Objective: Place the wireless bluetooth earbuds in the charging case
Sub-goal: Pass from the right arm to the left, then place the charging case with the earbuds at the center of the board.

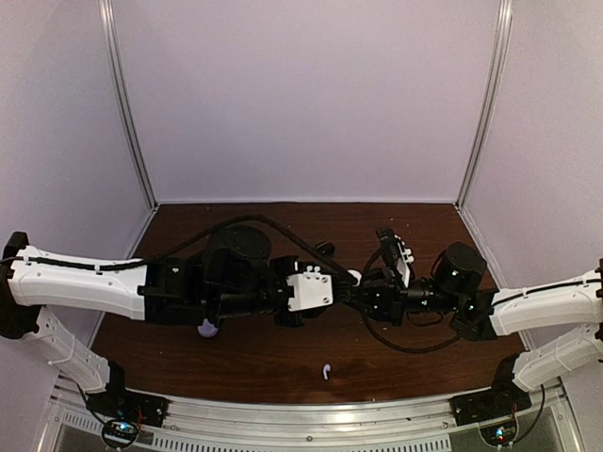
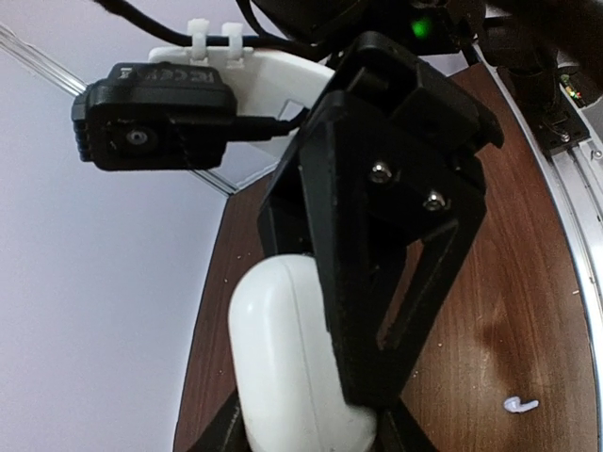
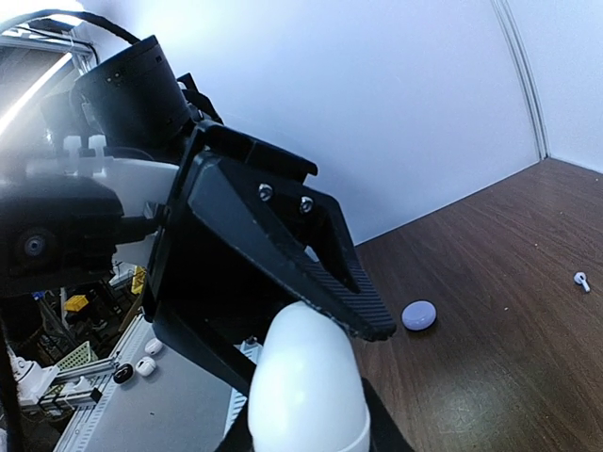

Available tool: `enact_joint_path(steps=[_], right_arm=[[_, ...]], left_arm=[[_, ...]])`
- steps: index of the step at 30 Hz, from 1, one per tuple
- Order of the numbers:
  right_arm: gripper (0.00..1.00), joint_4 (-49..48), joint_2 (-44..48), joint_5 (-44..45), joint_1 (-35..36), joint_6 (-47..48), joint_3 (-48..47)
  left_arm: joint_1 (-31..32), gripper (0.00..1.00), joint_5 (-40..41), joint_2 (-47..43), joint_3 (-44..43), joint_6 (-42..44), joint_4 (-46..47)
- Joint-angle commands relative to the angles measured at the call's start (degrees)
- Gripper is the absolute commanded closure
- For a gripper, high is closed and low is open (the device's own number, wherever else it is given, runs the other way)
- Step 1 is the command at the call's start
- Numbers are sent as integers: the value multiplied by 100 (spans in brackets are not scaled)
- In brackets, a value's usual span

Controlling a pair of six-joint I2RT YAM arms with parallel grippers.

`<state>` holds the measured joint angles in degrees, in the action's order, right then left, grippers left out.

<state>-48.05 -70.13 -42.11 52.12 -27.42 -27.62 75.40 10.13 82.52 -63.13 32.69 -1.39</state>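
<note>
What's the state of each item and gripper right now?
right gripper: shut on white case
white case: looks closed, held
left gripper: around white case, grip unclear
stemmed earbud: loose on table, not inserted
lavender case: lying on table, untouched

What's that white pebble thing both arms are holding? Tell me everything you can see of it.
The white case is a smooth, rounded, glossy pebble, plastic by its look, with a thin seam but no open lid showing. It is held up over the brown table, pinched between the right gripper and the left gripper, which reach it from opposite sides.
</note>
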Motion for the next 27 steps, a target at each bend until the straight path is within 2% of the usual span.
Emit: enact_joint_path(steps=[1,4,10,15,18,24,27], right_arm=[[79,-180,128,102,-9,-82,16],[68,-91,314,155,-158,-38,81],[31,-2,793,211,-536,31,301],[22,519,1175,711,-805,213,484],[19,644,1408,944,-1018,213,649],[16,1017,1809,1317,-1271,340,807],[10,1225,2024,1607,-1316,468,872]], left_arm=[[51,76,-9,121,-142,-39,513],[-41,79,-111,126,-48,-257,618],[-657,81,-766,127,210,-1002,967],[-1276,81,-1608,389,369,-1748,1450],[-1617,80,-1890,830,278,-2108,1615],[-2153,79,-2174,2083,-341,-2738,1616],[-2373,78,-2340,2683,-742,-3010,1510]])
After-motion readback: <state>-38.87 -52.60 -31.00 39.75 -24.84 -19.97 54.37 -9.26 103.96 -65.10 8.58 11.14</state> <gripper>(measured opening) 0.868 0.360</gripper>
